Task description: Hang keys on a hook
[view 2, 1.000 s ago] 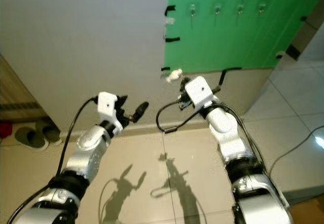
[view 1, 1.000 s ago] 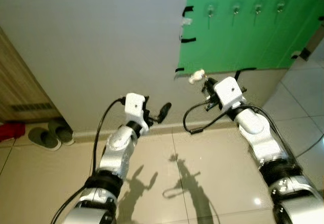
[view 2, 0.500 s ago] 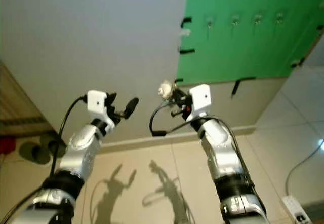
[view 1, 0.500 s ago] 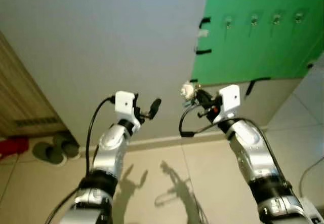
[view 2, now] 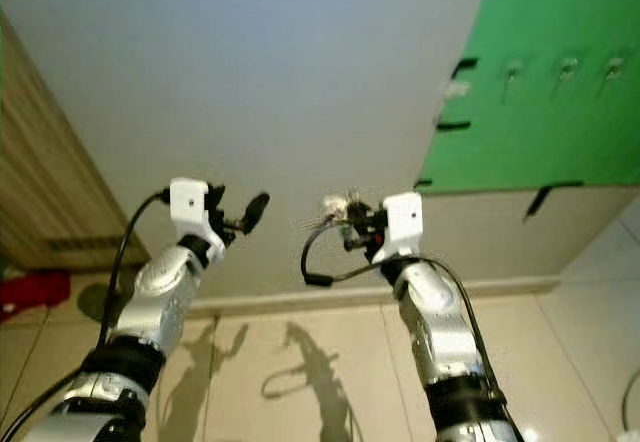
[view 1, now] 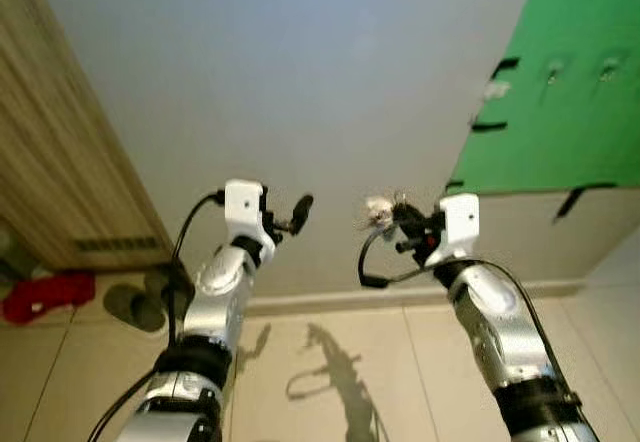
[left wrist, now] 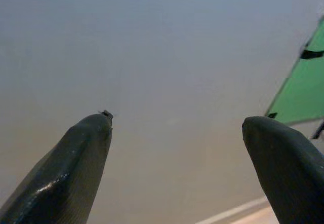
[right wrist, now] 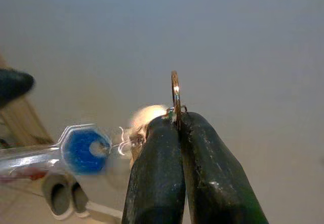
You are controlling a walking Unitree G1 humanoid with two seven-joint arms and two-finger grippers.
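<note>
Wall (view 1: 300, 72) first, a big matte grey plane, smooth, no fixtures on this stretch. Beside it on the robot's right, the green panel (view 1: 560, 92), flat painted board w/ black tape strips at its edge and a row of small metal hooks (view 1: 553, 70) high up. Wood-grain cabinet (view 1: 50, 152) on the left, glossy beige tiles (view 1: 330, 362) below, grey slippers (view 1: 140, 302) and something red on the floor.

Progress: keys are picked up but nothing hung yet. Hooks sit well apart from the gripper, up and to the right, so the approach, the lift and threading the ring all look left to do.

Left gripper (left wrist: 177, 153): rounded black fingers spread wide, holding nothing, raised toward bare wall.

Right gripper (right wrist: 174, 125): fingers pinched tight on the keys (view 2: 335, 209), held out in front of the grey wall. Thin brass-coloured ring (right wrist: 175, 95) stands edge-on above the tips; a blue hexagonal key head (right wrist: 83, 149) and a pale fuzzy blob hang alongside, blurred.
</note>
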